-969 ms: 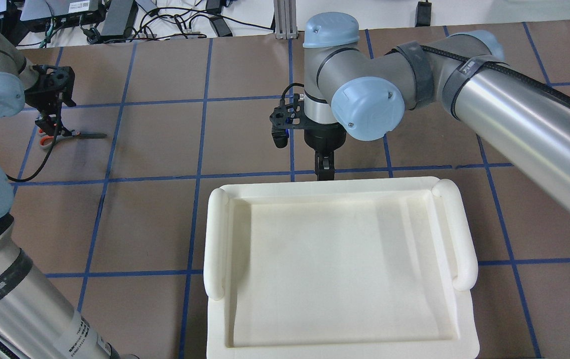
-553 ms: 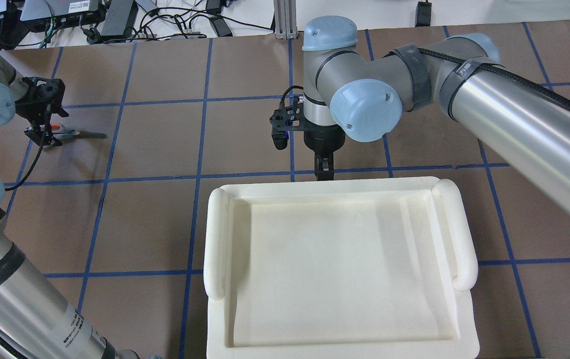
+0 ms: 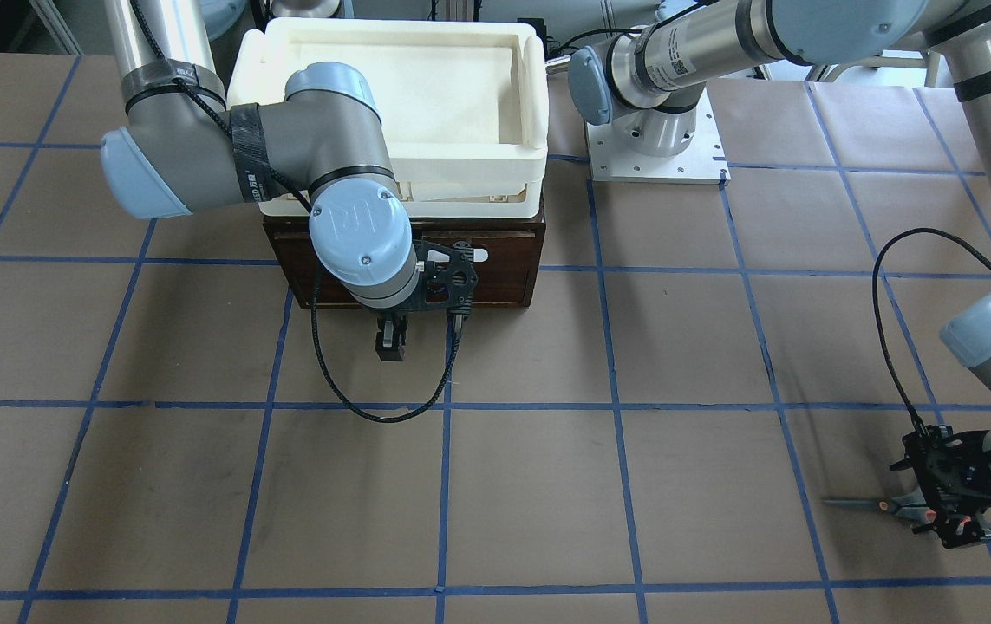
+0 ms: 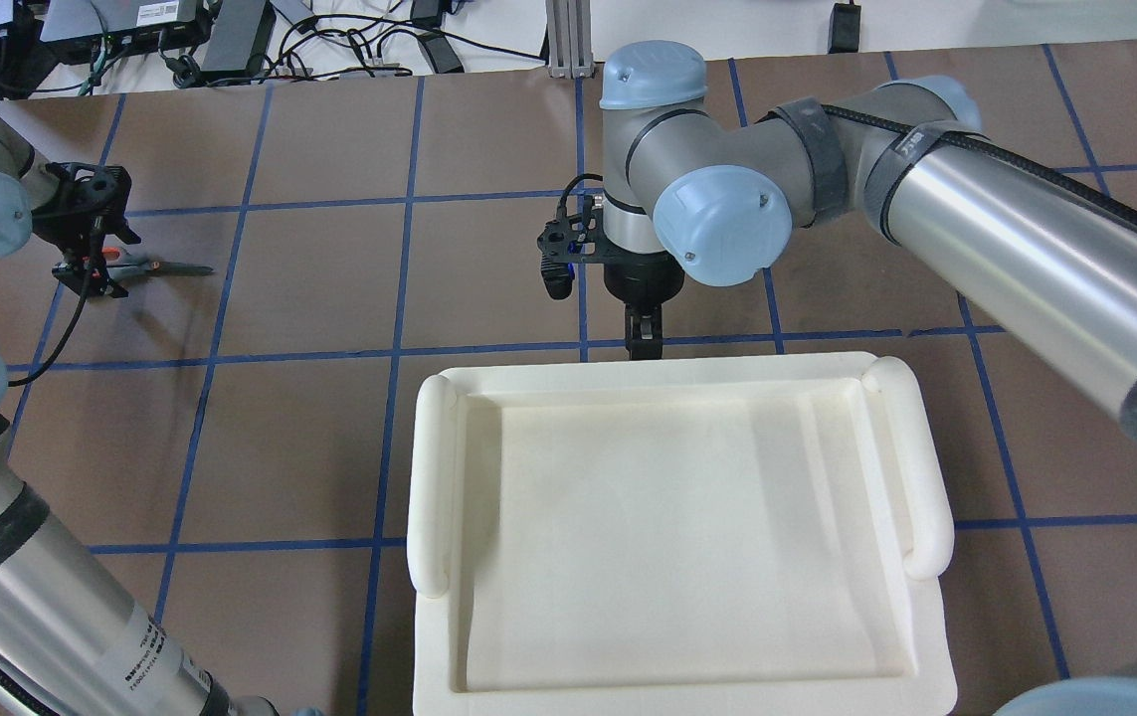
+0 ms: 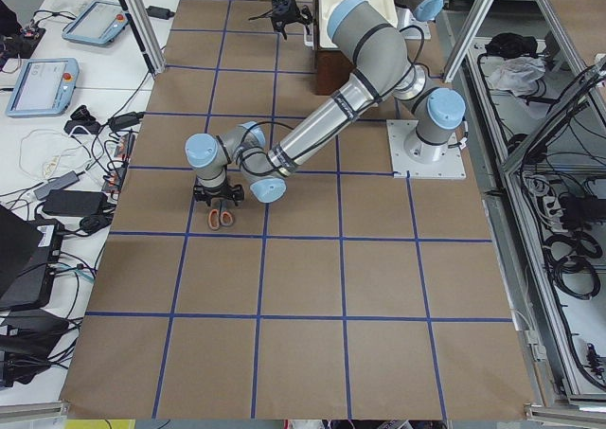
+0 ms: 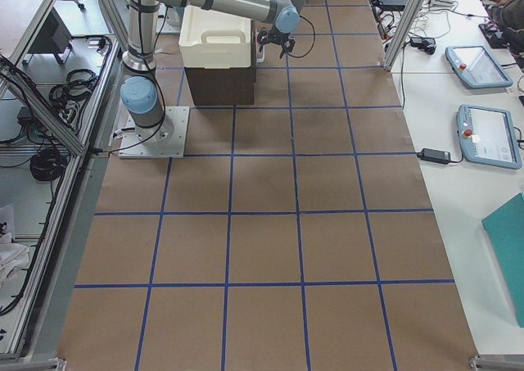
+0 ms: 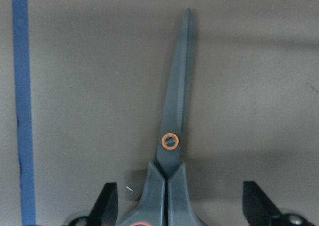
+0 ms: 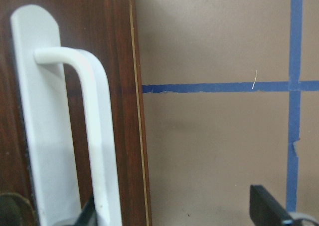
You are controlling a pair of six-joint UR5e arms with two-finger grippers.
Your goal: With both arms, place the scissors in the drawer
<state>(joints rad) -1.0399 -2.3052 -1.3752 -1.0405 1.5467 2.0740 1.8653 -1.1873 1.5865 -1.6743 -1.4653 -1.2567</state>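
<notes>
The scissors [image 4: 165, 267] lie flat on the table at the far left, blades pointing right; the front view shows them too [image 3: 868, 503]. My left gripper [image 4: 91, 268] is low over their handles. In the left wrist view its open fingers [image 7: 107, 206] straddle the scissors [image 7: 174, 116] just behind the pivot. The drawer [image 3: 495, 277] is shut, dark brown with a white bar handle [image 8: 94, 136]. My right gripper [image 3: 390, 345] hangs just in front of the drawer. It is open, and the handle is beside one finger [image 8: 269, 211] in the right wrist view.
A white plastic tray [image 4: 434, 477] sits on top of the drawer cabinet and hides it from overhead. The brown table has a blue tape grid. Cables and electronics [image 4: 180, 30] lie beyond the far edge. The left arm's base plate [image 3: 655, 139] stands beside the cabinet.
My left gripper has moved left and down over the scissors' handles, which now lie under it. The scissors have not moved. The right arm has shifted only slightly.
</notes>
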